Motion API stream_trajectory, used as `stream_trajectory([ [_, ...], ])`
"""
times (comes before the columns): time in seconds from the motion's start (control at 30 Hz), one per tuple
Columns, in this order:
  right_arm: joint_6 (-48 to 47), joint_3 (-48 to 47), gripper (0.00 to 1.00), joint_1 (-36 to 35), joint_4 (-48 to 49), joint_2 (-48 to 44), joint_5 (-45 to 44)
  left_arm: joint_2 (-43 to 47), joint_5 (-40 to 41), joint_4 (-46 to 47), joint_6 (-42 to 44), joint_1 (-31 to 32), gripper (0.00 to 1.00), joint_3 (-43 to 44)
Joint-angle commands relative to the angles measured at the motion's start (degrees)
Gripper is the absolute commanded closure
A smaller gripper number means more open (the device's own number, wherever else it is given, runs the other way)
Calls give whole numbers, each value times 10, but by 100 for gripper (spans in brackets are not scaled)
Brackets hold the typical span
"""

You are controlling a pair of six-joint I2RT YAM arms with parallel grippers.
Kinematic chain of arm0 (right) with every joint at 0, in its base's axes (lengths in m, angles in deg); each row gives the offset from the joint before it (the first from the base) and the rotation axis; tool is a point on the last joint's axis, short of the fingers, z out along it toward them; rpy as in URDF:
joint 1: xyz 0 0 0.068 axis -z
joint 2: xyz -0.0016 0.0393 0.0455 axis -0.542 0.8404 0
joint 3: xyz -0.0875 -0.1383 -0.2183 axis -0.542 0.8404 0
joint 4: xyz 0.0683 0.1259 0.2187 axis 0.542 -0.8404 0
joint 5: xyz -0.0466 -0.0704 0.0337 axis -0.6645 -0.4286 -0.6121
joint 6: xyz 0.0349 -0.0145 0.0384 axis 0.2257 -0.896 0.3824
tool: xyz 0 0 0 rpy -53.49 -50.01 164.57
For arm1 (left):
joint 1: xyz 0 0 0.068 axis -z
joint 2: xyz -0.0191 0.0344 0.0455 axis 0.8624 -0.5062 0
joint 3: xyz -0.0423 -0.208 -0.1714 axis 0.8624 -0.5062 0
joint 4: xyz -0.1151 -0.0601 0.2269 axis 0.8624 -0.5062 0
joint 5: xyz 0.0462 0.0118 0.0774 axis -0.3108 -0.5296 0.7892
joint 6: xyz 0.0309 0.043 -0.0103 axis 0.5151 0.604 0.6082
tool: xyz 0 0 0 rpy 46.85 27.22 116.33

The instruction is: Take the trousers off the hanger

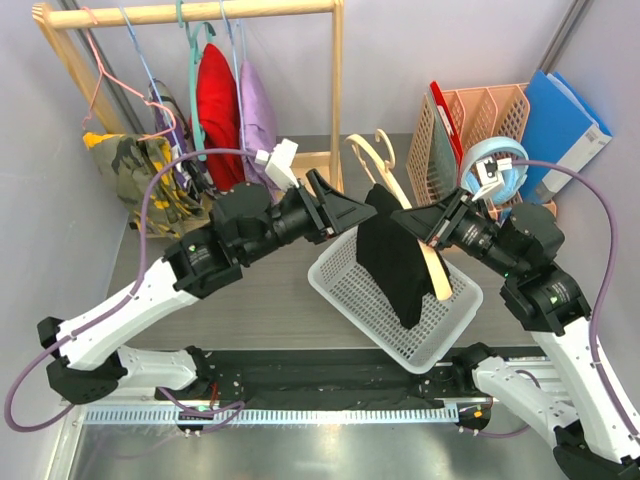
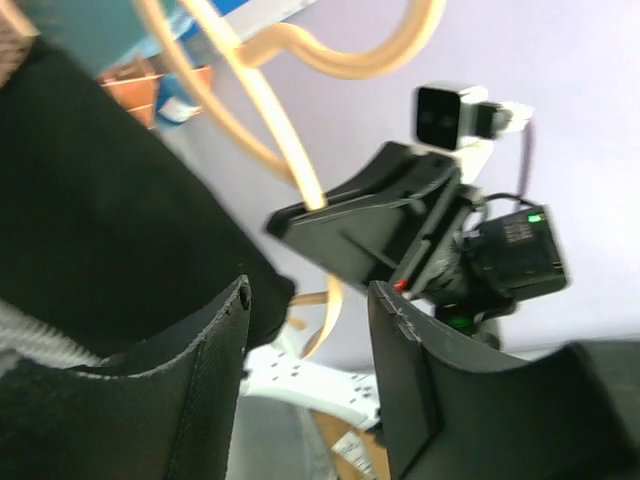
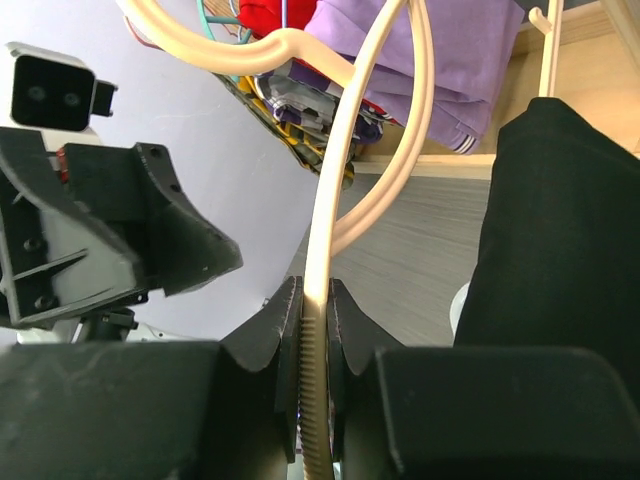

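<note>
Right pincer (image 3: 312,305) clamps the hanger (image 3: 335,170), likely steadying it so the half-open, empty left pincer (image 2: 308,300) can strip the trousers (image 1: 395,260).

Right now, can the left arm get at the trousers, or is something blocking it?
Probably yes. The left gripper is open right beside the trousers, with the black fabric close by one finger and nothing between them. The right gripper is shut on the hanger, which holds the garment up.
</note>
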Motion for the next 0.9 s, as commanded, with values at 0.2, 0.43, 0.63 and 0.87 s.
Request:
stream_trajectory([
  [0.2,59,17,99,-1,140,-42,-2,-39,136,210,-41,62,59,-29],
  [0.43,69,1,99,-1,138,-48,3,-71,148,210,-43,65,61,-14],
  [0.63,68,4,99,-1,135,-51,10,-91,157,231,-35,66,62,1],
  [0.87,57,9,99,-1,122,-55,9,-83,180,228,-20,77,64,-3],
])
